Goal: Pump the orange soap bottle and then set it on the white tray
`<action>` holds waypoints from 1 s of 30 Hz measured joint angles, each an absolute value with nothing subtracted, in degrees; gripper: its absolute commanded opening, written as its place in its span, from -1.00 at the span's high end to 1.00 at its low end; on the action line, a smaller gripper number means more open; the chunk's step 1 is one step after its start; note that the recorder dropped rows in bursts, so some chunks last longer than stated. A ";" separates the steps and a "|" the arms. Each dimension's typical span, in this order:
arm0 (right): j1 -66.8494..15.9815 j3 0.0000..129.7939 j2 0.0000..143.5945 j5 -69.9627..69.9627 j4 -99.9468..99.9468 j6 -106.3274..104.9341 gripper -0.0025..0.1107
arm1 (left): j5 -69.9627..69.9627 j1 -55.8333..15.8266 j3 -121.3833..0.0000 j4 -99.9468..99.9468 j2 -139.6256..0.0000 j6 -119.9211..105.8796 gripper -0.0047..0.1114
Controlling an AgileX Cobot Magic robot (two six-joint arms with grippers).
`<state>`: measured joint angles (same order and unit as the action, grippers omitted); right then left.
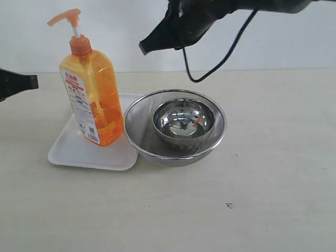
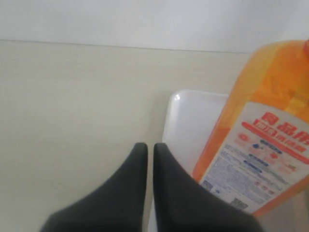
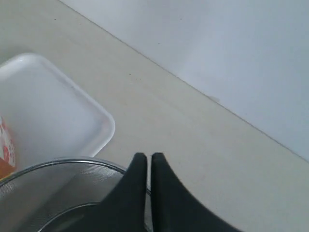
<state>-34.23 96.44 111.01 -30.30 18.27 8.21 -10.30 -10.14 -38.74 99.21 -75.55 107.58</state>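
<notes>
The orange soap bottle [image 1: 92,100] stands upright on the white tray [image 1: 73,155], its pump head pointing left and its white-and-red label facing the near left. The tray lies flat on the pale surface [image 1: 262,199] at the left of the scene, and the bottle sits toward its middle and right part, leaving the near and left parts of the tray bare. Just right of the bottle is a round steel mesh strainer [image 1: 137,123] with a shiny steel bowl [image 1: 184,122] inside it. The strainer's left rim overlaps the tray's right edge as seen from the exterior camera, but whether it rests on the tray cannot be told. The left gripper [image 1: 32,82] hangs at the far left edge, level with the bottle's shoulder and apart from it. In its wrist view the left gripper [image 2: 146,147] has its two dark fingers drawn together with only a thin slit between them and nothing held, while the bottle [image 2: 265,145] and a corner of the tray [image 2: 193,121] lie just ahead. The right gripper [image 1: 143,48] is raised above the far side of the strainer, a black cable [image 1: 210,68] looping below its arm. Its wrist view shows the right gripper [image 3: 145,157] likewise closed on nothing, over the strainer's rim [image 3: 63,164] and beside the tray [image 3: 48,111].
</notes>
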 measured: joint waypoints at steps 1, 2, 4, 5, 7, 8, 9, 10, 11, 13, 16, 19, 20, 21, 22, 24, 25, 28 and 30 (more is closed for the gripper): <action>-32.23 96.44 111.01 -29.43 10.16 -0.41 0.96 | -7.61 -8.87 -39.93 99.21 -76.31 106.11 0.84; -31.03 96.44 111.01 -28.90 4.21 -6.98 0.96 | -4.69 -7.85 -41.01 99.21 -77.20 104.37 0.84; -28.47 96.44 111.01 -28.76 -11.75 -26.18 0.96 | 1.15 -5.58 -44.09 99.25 -79.42 100.93 0.84; -27.64 96.44 111.01 -29.11 -19.75 -33.52 0.96 | 3.30 -4.53 -45.39 99.35 -80.39 99.74 0.84; -25.95 96.44 111.13 -30.91 -34.50 -50.65 0.96 | 8.37 -2.54 -48.49 99.35 -82.82 97.67 0.84; -25.29 96.44 111.13 -31.96 -39.64 -56.52 0.96 | 10.41 -1.72 -49.76 99.35 -83.78 96.78 0.84; -24.87 96.44 111.38 -33.26 -44.11 -61.66 0.96 | 13.25 -0.65 -50.70 99.35 -84.86 95.43 0.84; -24.45 96.44 111.66 -34.34 -49.20 -67.72 0.96 | 16.30 0.44 -51.27 98.61 -85.86 93.70 0.84; -24.33 96.44 111.96 -35.05 -51.51 -70.71 0.96 | 19.10 1.36 -51.44 97.34 -86.79 91.46 0.84; -24.29 96.44 112.77 -35.71 -54.81 -75.02 0.96 | 26.85 3.69 -51.44 94.13 -88.36 86.52 0.84; -24.29 96.44 114.20 -35.89 -56.24 -77.37 0.96 | 36.12 6.86 -50.09 88.47 -89.14 80.26 0.84; -24.29 96.44 115.57 -34.92 -56.45 -77.62 0.96 | 38.80 9.31 -48.77 84.59 -89.14 76.55 0.84; -24.29 96.44 116.27 -34.30 -57.25 -77.29 0.96 | 39.18 10.44 -47.89 83.62 -89.14 75.55 0.84; -24.25 96.44 116.56 -34.07 -58.00 -77.19 0.96 | 39.18 10.63 -47.75 83.48 -89.14 75.26 0.84; -24.25 96.44 116.68 -34.02 -58.66 -77.05 0.96 | 39.18 10.73 -47.60 83.33 -89.14 75.13 0.84; -24.16 96.44 117.25 -33.92 -60.71 -76.75 0.96 | 39.71 10.75 -47.36 83.04 -89.14 74.87 0.84; -24.16 96.44 117.47 -33.92 -61.98 -76.75 0.96 | 39.85 10.75 -47.36 82.76 -89.14 74.87 0.84; -24.16 96.44 118.80 -33.87 -65.79 -76.79 0.96 | 40.13 10.75 -47.36 79.84 -89.14 74.73 0.84; -24.54 96.44 119.73 -33.87 -66.50 -78.51 0.96 | 40.17 10.75 -47.36 78.35 -89.14 74.73 0.84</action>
